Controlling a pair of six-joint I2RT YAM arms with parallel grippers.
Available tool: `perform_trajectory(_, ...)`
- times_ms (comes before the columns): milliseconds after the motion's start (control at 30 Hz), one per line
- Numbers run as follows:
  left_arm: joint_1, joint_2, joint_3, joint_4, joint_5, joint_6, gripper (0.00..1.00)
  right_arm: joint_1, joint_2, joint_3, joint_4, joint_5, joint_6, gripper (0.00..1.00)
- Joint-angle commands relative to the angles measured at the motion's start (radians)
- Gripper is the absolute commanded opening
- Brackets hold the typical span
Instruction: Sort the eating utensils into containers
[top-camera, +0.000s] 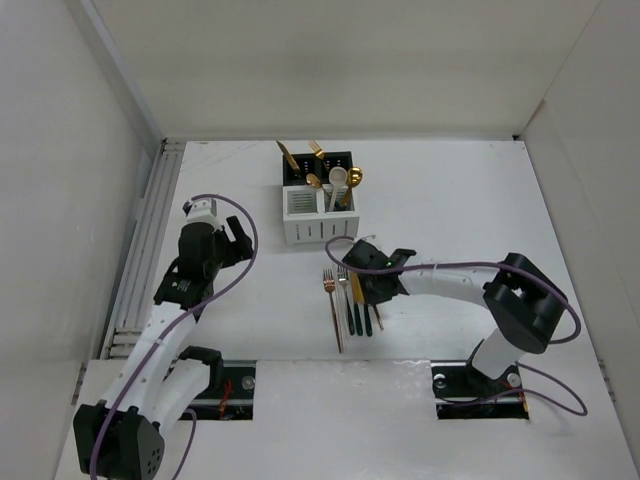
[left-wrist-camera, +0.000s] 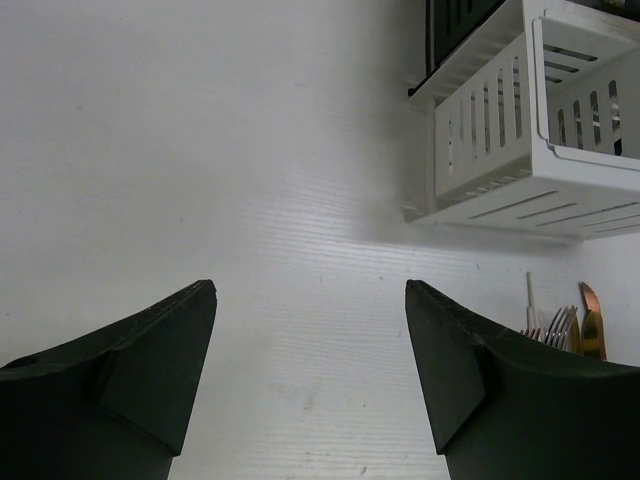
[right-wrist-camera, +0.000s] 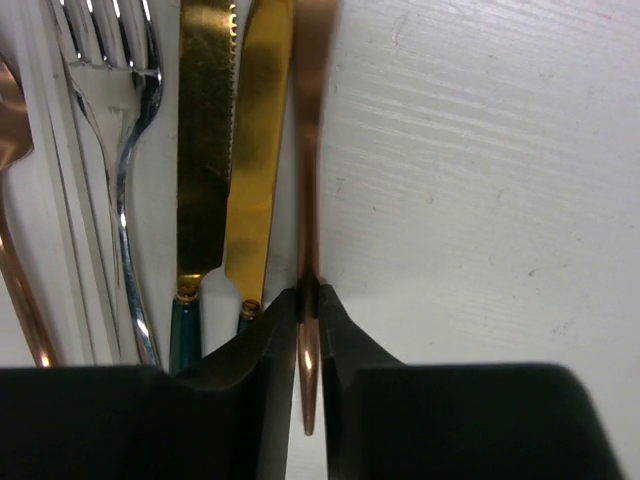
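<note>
Several utensils lie in a row on the table (top-camera: 345, 305). In the right wrist view they are a silver fork (right-wrist-camera: 118, 120), two gold knives with teal handles (right-wrist-camera: 205, 150) and a copper-coloured utensil (right-wrist-camera: 310, 150). My right gripper (right-wrist-camera: 310, 300) is shut on the copper utensil's slim handle, low over the table; it also shows in the top view (top-camera: 368, 288). The white holder (top-camera: 318, 215) and the black holder (top-camera: 325, 162) stand behind, with gold utensils and a cream spoon (top-camera: 339, 178) in them. My left gripper (left-wrist-camera: 310, 300) is open and empty, left of the holders (top-camera: 236, 240).
White walls close in the table on the left, back and right. In the left wrist view the white holder (left-wrist-camera: 520, 150) is at upper right with the black holder (left-wrist-camera: 455, 25) behind it, and the tips of the lying utensils (left-wrist-camera: 570, 325) show at the right edge.
</note>
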Motion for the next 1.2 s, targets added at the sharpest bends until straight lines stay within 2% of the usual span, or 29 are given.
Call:
perform_trajectory(0,-0.002,-0.025,-0.016,0.042,0.007,-0.012,0.74,0.013,0.076,-0.073,-0.026,-0.012,0.035,0.16)
perform_trajectory(100,-0.002,-0.025,-0.016,0.042,0.007,-0.012,0.74,0.013,0.065,-0.106,0.011,-0.026,0.058,0.00)
perform_trajectory(200,-0.002,-0.025,-0.016,0.042,0.007,-0.012,0.74,0.013,-0.001,-0.135,-0.013,0.003,0.124,0.00)
perform_trajectory(367,-0.002,-0.016,-0.016,0.042,0.007,-0.021,0.74,0.013,-0.182,-0.124,-0.096,0.152,0.238,0.00)
perform_trajectory(567,-0.002,-0.007,-0.025,0.064,0.018,-0.010,0.74,0.013,-0.409,-0.092,-0.081,0.275,0.249,0.00)
perform_trajectory(733,-0.002,0.004,-0.025,0.064,0.018,-0.001,0.74,0.013,-0.532,-0.081,-0.020,0.316,0.180,0.00)
perform_trajectory(833,-0.002,0.024,-0.016,0.064,0.018,-0.001,0.74,0.013,-0.582,-0.014,0.106,0.338,0.042,0.00)
perform_trajectory(933,-0.002,0.036,-0.005,0.075,0.018,0.021,0.74,0.013,-0.567,0.085,0.345,0.338,-0.160,0.00)
perform_trajectory(1000,-0.002,0.036,0.006,0.084,0.018,0.021,0.74,0.004,-0.445,0.196,0.410,0.326,-0.318,0.00)
perform_trajectory(1033,-0.002,0.036,0.006,0.084,0.007,0.021,0.74,-0.005,-0.382,0.351,0.410,0.316,-0.371,0.00)
perform_trajectory(1100,-0.002,0.036,0.006,0.084,0.007,0.030,0.74,-0.005,-0.191,0.506,0.419,0.298,-0.523,0.00)
perform_trajectory(1167,-0.002,0.036,0.006,0.084,-0.002,0.039,0.74,-0.020,-0.086,0.666,0.517,0.226,-0.601,0.00)
